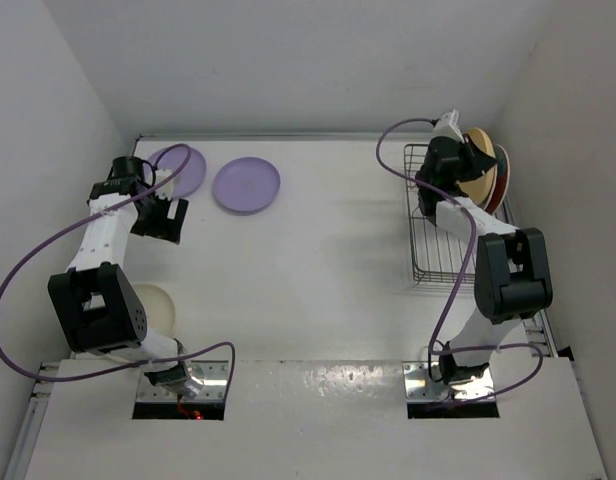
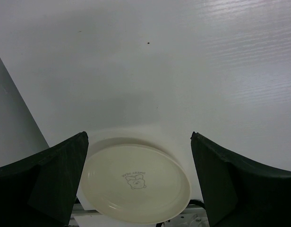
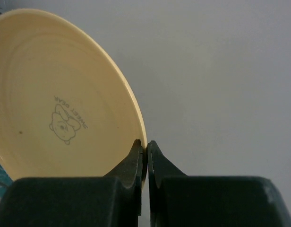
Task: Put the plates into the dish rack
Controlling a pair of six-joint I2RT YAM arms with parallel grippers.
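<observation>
Right fingers (image 3: 134, 163) clamp the yellow plate (image 3: 60, 94), which stands on edge.

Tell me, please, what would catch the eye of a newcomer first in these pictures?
The right hand pinches the rim of the yellow-orange plate, held upright at the far end of the dish rack on the right, beside a red plate. Two lilac plates lie flat at the far left of the table, near the open left hand.

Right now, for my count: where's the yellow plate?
Top view, far right: the round yellow-orange plate stands upright at the grey wire dish rack, in the right end effector.
</observation>
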